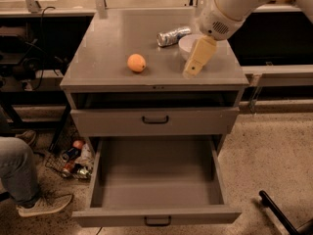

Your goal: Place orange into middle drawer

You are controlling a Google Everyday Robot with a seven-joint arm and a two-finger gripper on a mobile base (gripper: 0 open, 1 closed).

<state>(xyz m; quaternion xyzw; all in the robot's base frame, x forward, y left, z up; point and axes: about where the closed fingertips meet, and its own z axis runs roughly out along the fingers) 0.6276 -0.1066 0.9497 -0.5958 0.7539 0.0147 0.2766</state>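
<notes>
Status: middle drawer [156, 180] is pulled open w/ nothing in it, orange [136, 62] sits on cabinet top [107, 43] apart from my gripper [193, 68] to its right, grip state can't tell, so pick & place are both pending.

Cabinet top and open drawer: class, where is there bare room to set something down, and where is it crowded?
The cabinet top is bare left of and behind the orange, back to its rear edge. The open middle drawer shows a bare floor. The right side is crowded: crushed can, white bowl, and the gripper over the bowl's front.
</notes>
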